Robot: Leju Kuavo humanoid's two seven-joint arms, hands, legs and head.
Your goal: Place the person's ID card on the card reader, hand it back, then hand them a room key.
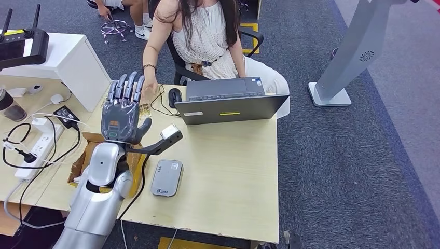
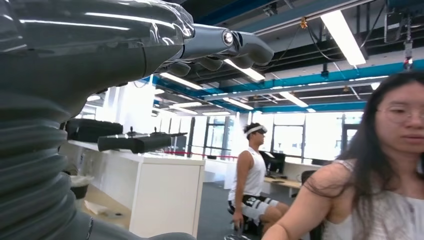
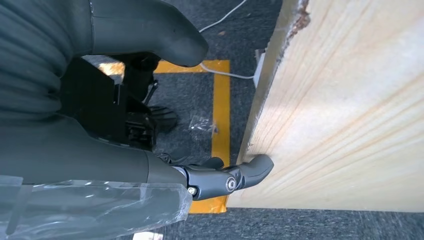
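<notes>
Head view: the left hand (image 1: 123, 111) is raised at centre left of the frame, above the light wooden worktop (image 1: 233, 171), back of the hand turned up toward the camera, fingers (image 1: 124, 85) straight and spread apart, holding nothing. Just beyond its fingertips, a person's hand (image 1: 150, 89) rests on the worktop beside a small yellowish card-like item (image 1: 144, 110); whether this is the ID card cannot be told. The grey card reader (image 1: 167, 177) lies flat on the worktop at lower centre, just right of the left arm. A seated person (image 1: 207, 36) in a white top occupies the upper centre, behind an open laptop (image 1: 228, 101) with a mouse (image 1: 175, 96) to its left. A power strip (image 1: 36, 148) with cables lies at the left edge. Left wrist view: the left hand (image 2: 215, 45) extends against the ceiling, empty. Right wrist view: the right hand (image 3: 220, 177) hangs beside the worktop's edge (image 3: 280, 75), above dark carpet with yellow tape (image 3: 220, 100); its fingers appear loosely bent, and their exact state cannot be told.
</notes>
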